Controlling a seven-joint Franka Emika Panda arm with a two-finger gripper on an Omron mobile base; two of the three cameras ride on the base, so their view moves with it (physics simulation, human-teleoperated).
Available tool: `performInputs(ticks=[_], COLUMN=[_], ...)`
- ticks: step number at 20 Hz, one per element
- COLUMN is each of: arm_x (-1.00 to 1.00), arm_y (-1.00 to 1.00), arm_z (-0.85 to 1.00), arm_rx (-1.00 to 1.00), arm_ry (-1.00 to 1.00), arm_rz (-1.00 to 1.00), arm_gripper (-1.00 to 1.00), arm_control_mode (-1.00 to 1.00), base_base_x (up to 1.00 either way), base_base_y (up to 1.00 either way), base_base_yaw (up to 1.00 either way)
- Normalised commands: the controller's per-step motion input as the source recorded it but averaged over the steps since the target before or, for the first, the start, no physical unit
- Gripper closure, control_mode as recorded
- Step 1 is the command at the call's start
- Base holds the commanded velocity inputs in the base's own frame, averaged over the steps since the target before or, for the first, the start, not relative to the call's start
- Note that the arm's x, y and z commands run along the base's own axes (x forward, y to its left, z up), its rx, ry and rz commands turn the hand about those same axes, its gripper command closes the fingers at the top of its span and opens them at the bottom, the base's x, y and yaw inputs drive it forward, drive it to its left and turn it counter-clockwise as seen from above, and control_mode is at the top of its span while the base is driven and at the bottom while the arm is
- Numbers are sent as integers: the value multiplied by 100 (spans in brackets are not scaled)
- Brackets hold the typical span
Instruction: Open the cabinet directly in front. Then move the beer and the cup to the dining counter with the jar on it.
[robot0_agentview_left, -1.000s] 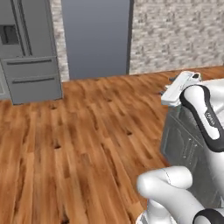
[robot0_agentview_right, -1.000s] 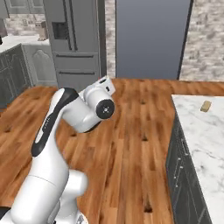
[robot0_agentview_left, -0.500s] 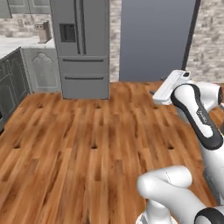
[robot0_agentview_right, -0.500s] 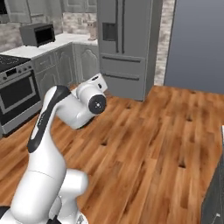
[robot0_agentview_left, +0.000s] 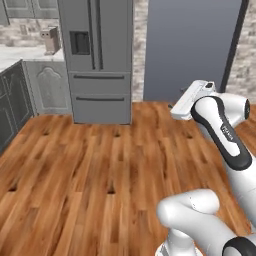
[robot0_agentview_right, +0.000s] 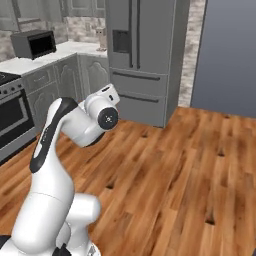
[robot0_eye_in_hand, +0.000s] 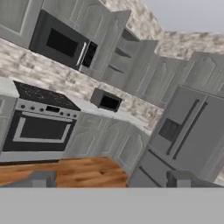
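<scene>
A white Franka arm (robot0_agentview_left: 220, 130) stands folded above a bare wooden floor (robot0_agentview_left: 90, 175) in a rendered kitchen, its hand raised and aimed across the room toward the far wall of appliances. In the hand view the gripper (robot0_eye_in_hand: 111, 178) shows its two dark fingertips (robot0_eye_in_hand: 41, 178) set wide apart with nothing between them, framing the floor and the base cabinets beyond. A grey stainless refrigerator (robot0_agentview_left: 97, 55) with double doors, a dispenser panel and two lower drawers rises straight ahead in the left base view, flanked on its right by a flat blue-grey wall panel (robot0_agentview_left: 192, 45). In the right base view a marble worktop (robot0_agentview_right: 55, 52) over grey base cabinets (robot0_agentview_right: 60, 82) runs left from the refrigerator to a steel range (robot0_agentview_right: 12, 117), with a black microwave (robot0_agentview_right: 34, 44) sitting on the worktop and a small tan object (robot0_agentview_right: 101, 36), too small to identify, beside the refrigerator. The hand view, tilted, shows a second microwave (robot0_eye_in_hand: 65, 43) mounted over the range and grey panelled wall cabinets (robot0_eye_in_hand: 144, 72) along the stone-tiled wall; which of them is the cabinet to be opened cannot be told.
</scene>
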Motion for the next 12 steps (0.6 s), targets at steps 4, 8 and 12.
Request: performInputs(ticks=[4, 8, 12], arm_x=[0, 0, 0], arm_y=[0, 0, 0], arm_z=[0, 0, 0], arm_rx=[0, 0, 0], arm_ry=[0, 0, 0], arm_rz=[0, 0, 0], arm_gripper=[-100, -100, -100], arm_control_mode=[100, 100, 100], base_base_x=[100, 100, 100], base_base_y=[29, 35, 36], base_base_yaw=[5, 3, 3])
